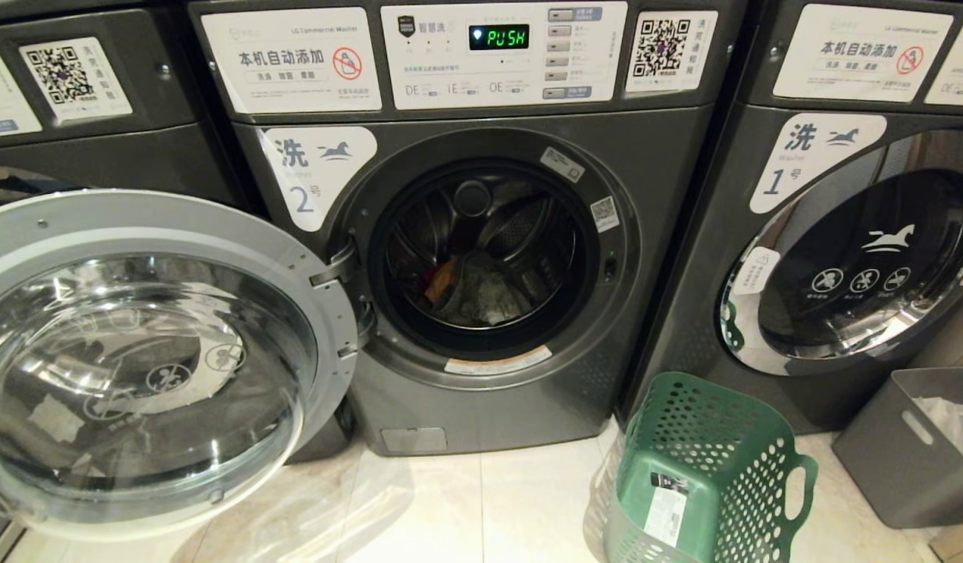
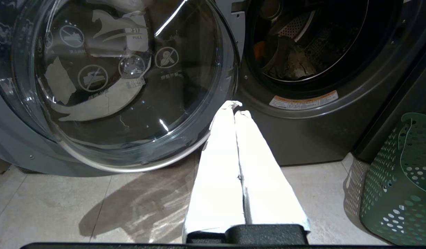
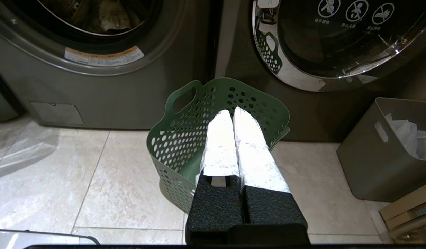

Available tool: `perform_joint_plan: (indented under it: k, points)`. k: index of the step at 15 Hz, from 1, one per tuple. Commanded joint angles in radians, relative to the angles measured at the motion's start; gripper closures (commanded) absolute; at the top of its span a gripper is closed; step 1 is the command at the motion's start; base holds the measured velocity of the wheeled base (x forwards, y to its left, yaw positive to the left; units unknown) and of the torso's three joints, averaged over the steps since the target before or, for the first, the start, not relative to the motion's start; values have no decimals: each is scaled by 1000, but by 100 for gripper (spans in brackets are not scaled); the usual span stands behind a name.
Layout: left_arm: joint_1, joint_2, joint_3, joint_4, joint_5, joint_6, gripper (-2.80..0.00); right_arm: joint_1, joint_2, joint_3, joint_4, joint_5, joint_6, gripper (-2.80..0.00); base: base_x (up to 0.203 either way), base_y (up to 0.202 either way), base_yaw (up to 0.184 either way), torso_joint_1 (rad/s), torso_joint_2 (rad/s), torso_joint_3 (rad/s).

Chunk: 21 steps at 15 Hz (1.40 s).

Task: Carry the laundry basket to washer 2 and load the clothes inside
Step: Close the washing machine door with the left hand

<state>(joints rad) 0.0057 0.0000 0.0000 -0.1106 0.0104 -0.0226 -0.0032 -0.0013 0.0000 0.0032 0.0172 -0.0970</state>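
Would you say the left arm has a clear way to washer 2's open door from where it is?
Probably yes: the left claw is shut and empty, and nothing lies between it and the door, swung wide open.

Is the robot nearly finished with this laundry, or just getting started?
Nearly finished, it seems. The laundry basket stands empty beside washer 2, and the clothes lie in the drum. Both end effectors are shut and hold nothing. The washer door is wide open, so closing it probably remains.
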Motion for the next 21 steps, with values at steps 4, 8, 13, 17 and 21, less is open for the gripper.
perform_joint_plan:
  k: [4, 8, 13, 17, 21]
  points:
    - [1, 0, 40, -1, 1, 0, 0, 0, 1, 0, 0, 7, -12, 0, 0, 0, 0, 2, 3, 152]
    - [2, 9, -81, 8, -4, 85, 0, 0, 1, 0, 0, 0, -29, 0, 0, 0, 0, 2, -1, 9]
    - [3, 474, -732, 166, 12, 124, 0, 0, 1, 0, 0, 3, 4, 0, 0, 0, 0, 0, 0, 0]
    - [38, 1048, -1188, 239, 129, 87, 0, 0, 1, 0, 0, 3, 7, 0, 0, 0, 0, 0, 0, 0]
    - [256, 1481, -1524, 270, 104, 28, 0, 0, 1, -1, -1, 0, 26, 0, 0, 0, 0, 0, 0, 0]
